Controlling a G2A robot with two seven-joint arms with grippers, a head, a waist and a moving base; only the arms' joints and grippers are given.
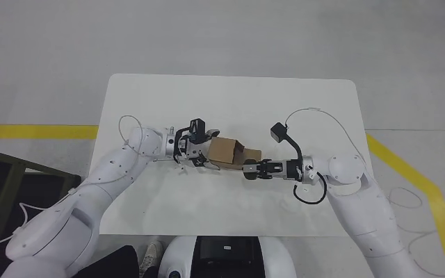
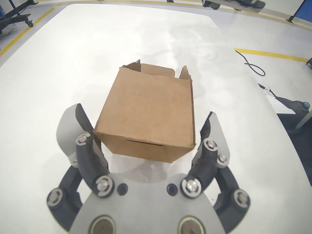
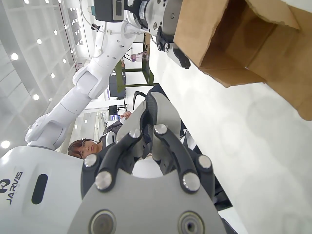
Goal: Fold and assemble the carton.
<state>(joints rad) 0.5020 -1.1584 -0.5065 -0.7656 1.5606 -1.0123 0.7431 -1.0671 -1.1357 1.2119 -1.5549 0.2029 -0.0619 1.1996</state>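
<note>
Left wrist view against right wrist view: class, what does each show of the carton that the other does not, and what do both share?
Left wrist view: the closed end of the carton with its tucked slot, the left gripper open either side of it. Right wrist view: the carton's open end, hollow inside, flaps out, and the right gripper shut. Both: the brown carton and the white table.

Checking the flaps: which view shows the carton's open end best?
The right wrist view: it looks into the open end of the carton. The left wrist view shows its closed end; the top view, only its outside.
</note>
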